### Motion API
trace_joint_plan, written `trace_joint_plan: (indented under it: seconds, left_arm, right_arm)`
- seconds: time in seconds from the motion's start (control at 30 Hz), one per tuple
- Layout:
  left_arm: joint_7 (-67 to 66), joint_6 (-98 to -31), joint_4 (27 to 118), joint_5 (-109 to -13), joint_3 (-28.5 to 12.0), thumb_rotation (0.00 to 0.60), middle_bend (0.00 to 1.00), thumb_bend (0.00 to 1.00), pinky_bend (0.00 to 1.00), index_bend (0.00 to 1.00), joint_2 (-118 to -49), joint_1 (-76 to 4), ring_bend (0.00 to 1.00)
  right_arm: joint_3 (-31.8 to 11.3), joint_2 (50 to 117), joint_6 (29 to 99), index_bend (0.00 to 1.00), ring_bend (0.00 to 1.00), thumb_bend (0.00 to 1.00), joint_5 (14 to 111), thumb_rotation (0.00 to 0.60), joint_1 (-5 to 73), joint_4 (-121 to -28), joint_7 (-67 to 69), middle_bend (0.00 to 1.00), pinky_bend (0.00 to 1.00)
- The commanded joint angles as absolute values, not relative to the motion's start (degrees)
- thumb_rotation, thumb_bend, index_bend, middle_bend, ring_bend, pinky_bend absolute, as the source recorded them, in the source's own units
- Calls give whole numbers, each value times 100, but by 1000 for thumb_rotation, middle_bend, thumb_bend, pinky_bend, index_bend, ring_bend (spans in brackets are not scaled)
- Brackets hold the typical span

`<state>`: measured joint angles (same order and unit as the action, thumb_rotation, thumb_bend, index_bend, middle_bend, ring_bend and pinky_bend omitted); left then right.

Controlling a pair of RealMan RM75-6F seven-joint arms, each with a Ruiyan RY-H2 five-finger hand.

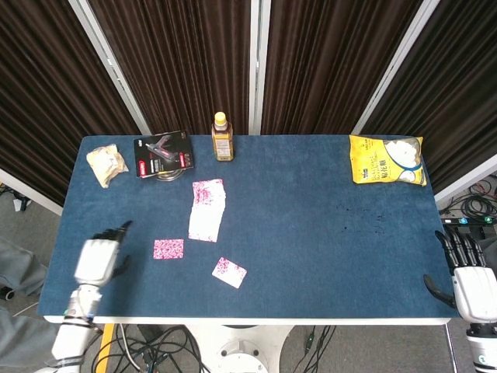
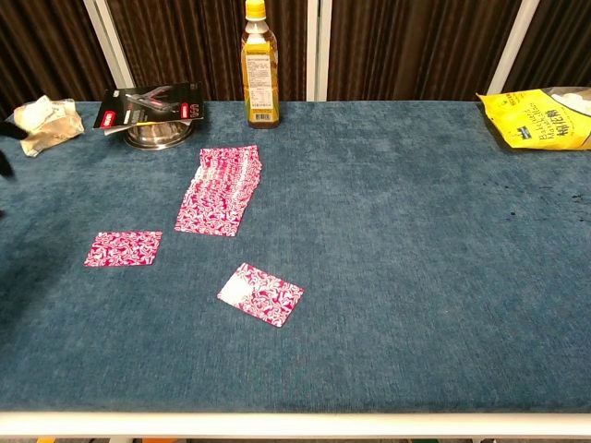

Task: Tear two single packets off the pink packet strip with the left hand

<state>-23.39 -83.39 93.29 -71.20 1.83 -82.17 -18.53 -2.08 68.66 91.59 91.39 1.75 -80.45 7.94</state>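
The strip of overlapping pink cards lies left of the tabletop's (image 1: 311, 225) middle, with two single cards (image 1: 168, 249) (image 1: 229, 272) apart from it toward the near edge. The left hand (image 1: 99, 259) hovers over the near-left corner, fingers apart, empty. The right hand (image 1: 470, 277) hangs off the near-right corner, fingers spread, holding nothing.

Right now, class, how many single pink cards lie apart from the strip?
2: left card sits nearer the left hand; front card lies nearer the table's front edge.

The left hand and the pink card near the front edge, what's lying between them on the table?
In the head view, the other single card lies between the left hand and the front card, slightly farther back than the line joining them. Otherwise bare blue tabletop.
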Motion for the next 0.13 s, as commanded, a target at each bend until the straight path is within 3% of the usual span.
trace_joint_plan:
  seconds: [0.03,0.13]
  left_arm:
    - [-1674,-8862,9024,-7285,200,406,0,170,96,119,-7898,-1322,0]
    - [-1437,-9032,8957,-7412,231,398,0,166,93,117,-7761,-1119,0]
  right_arm:
    - [-171,6904,9196,0,0,206,9191,600,149,-8018,776,0,0]
    - [-148,6947,9176,0,0,206,9215,600,152,-7994,754,0,0]
